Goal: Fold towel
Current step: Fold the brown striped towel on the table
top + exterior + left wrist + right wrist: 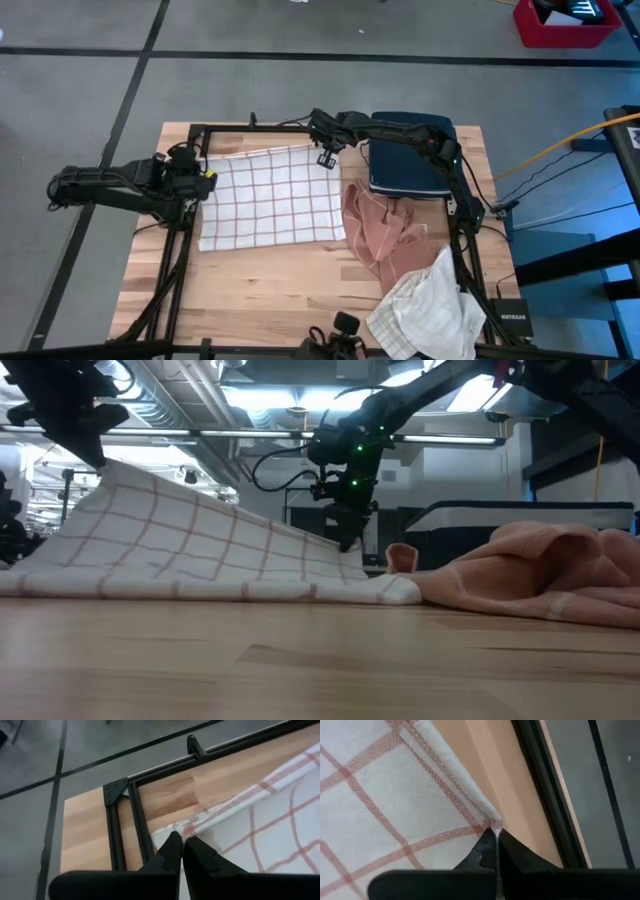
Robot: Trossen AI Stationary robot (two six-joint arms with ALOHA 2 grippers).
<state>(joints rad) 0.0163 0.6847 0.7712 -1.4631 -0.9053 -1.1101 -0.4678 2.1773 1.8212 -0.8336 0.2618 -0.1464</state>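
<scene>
Fingers of both grippers, left [178, 851] and right [496, 845], are clenched on the checked towel's [268, 198] two far corners, lifted off the wooden surface [250, 280]. Carry both corners level toward the near hem. Beside the towel lie a pink cloth [378, 232] and a navy case [408, 152]; grey floor [80, 110] surrounds.

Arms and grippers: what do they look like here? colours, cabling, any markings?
Both arms are dark, near black, slim jointed links. The left gripper carries a yellow tag or label near the wrist. The right gripper shows a boxy black head; in the low view its wrist glows with small green lights and a black cable loops beside it. Fingers are matte black wedges.
</scene>
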